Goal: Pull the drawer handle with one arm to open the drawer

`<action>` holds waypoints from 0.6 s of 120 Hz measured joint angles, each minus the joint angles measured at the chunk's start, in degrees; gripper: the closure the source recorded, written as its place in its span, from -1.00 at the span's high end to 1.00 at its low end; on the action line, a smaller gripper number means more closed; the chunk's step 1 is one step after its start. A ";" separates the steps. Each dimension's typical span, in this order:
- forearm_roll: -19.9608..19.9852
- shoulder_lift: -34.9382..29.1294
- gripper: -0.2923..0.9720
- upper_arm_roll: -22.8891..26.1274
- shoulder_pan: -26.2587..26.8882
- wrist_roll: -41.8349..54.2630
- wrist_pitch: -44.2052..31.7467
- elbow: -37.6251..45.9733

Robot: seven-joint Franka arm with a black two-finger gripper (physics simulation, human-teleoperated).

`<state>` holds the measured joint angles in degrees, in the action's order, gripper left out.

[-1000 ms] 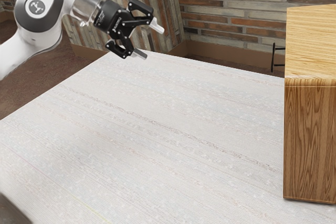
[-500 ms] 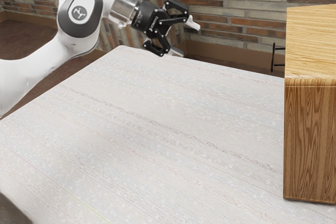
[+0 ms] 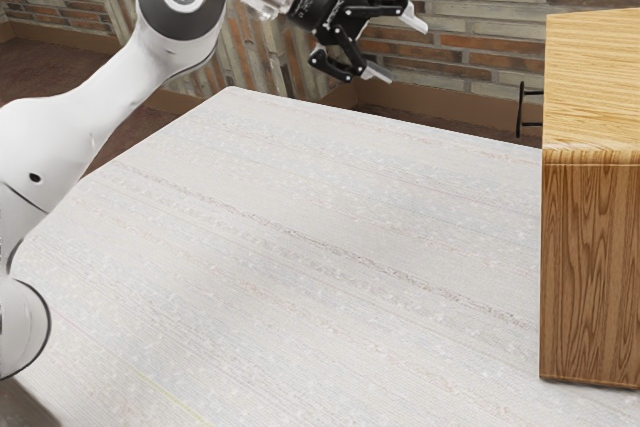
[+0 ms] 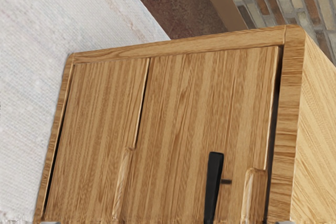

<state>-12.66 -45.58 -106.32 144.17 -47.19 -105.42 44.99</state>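
open empty jaws upper middle of exterior view, above far edge of tabletop (image 3: 300, 247) – black drawer handle (image 3: 521, 110) well apart at the exterior view's right, on wooden cabinet (image 3: 590, 247) front.

Cabinet (image 3: 592, 197): on table (image 3: 300, 247), at ext. view's right edge.
Handle (image 3: 522, 110): on cabinet front, juts toward ext. view's left.
Gripper (image 3: 400, 49): above table's far edge, ext. view's left of handle, well apart.
Wall (image 3: 470, 7): behind table.

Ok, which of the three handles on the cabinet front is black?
The slim bar handle between the two wooden handles; those match the cabinet, this one alone is black.
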 joint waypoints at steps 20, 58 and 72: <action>-0.17 -0.16 0.24 -2.51 3.85 -3.01 3.27 -3.38; 0.02 -2.44 0.19 -4.02 7.22 -6.52 4.08 -3.84; -0.08 -3.19 0.17 -3.93 8.13 -6.39 2.58 -3.64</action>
<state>-12.74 -48.77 -110.25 152.29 -53.59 -102.84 41.35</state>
